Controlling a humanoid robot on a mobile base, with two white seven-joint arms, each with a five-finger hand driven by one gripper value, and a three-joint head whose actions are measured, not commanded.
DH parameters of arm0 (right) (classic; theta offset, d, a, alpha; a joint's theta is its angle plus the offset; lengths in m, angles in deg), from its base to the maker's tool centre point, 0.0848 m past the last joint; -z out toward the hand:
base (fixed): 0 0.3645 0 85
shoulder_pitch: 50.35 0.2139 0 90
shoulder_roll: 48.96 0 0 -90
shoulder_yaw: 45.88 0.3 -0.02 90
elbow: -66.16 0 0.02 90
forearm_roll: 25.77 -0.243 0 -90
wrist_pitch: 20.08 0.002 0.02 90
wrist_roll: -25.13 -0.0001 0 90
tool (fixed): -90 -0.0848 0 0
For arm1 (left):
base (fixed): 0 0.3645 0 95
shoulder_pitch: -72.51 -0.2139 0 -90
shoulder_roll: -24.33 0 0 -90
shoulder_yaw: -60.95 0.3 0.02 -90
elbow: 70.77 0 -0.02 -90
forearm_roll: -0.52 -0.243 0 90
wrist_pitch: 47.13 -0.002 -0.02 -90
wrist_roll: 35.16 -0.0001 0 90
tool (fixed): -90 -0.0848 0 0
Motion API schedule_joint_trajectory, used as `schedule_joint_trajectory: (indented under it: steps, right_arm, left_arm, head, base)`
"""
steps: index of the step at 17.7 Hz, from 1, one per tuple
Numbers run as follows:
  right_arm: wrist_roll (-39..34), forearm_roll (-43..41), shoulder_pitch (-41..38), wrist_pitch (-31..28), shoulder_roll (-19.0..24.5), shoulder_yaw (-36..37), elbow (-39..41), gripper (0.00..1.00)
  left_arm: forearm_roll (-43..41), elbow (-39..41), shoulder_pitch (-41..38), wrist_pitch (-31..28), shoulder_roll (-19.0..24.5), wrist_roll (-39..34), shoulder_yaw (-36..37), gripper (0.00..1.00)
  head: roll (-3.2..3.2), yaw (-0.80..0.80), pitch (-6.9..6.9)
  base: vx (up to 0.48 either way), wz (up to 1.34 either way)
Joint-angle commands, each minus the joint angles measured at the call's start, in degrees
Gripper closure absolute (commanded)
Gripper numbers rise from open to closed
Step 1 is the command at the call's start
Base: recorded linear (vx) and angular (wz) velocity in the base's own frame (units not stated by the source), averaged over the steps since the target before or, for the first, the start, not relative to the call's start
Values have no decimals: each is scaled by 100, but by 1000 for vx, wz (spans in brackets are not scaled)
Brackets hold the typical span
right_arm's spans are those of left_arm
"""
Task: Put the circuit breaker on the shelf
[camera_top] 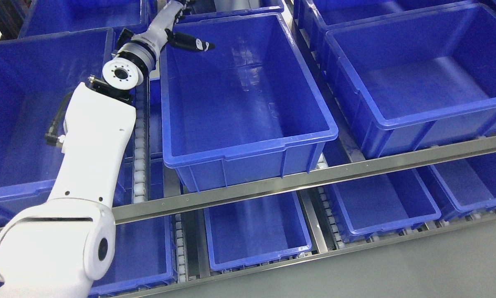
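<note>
My left arm (95, 165) comes in from the lower left and reaches up along the gap between the bins. Its hand (177, 16) is at the top edge of the head view, over the far left corner of the large middle blue bin (248, 153). The picture's top edge cuts off only a small part of the hand. No circuit breaker shows anywhere, and the middle bin looks empty. My right arm is out of view.
Blue bins stand side by side on the upper shelf level: one at left (8, 194), one at right (417, 120). A metal rail (314, 178) runs across the shelf front. Smaller blue bins (256, 256) sit on the lower level. Grey floor (438, 269) lies at lower right.
</note>
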Motion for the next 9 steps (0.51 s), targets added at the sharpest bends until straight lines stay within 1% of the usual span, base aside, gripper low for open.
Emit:
schedule_joint_trajectory:
  steps: [1,3,6,8,9]
  right_arm:
    - [-3,0,0,-977,-100,-114,1,0]
    - [-3,0,0,-977,-100,-114,1,0]
    - [-3,0,0,-977,-100,-114,1,0]
    - [-3,0,0,-977,-100,-114,1,0]
    - [-3,0,0,-977,-100,-114,1,0]
  left_arm:
    - [1536,2360,-671,-443,100,-363,-1193,0]
    - [1712,3398,-1180,-822,100,-364,-966,0]
    - [1756,5093,-2374,-946,100,-355,-246,0]
    - [1756,5825,-3104,-1148,100,-355,36,0]
    - [1756,6029,-3395,-1166,100,-355,107,0]
  head:
    - [0,0,0]
    - [0,0,0]
    - [0,0,0]
    - [0,0,0]
    - [0,0,0]
  base:
    - [0,0]
    - [0,0]
    - [-7,-2]
    - [-10,-9]
    - [-7,-17]
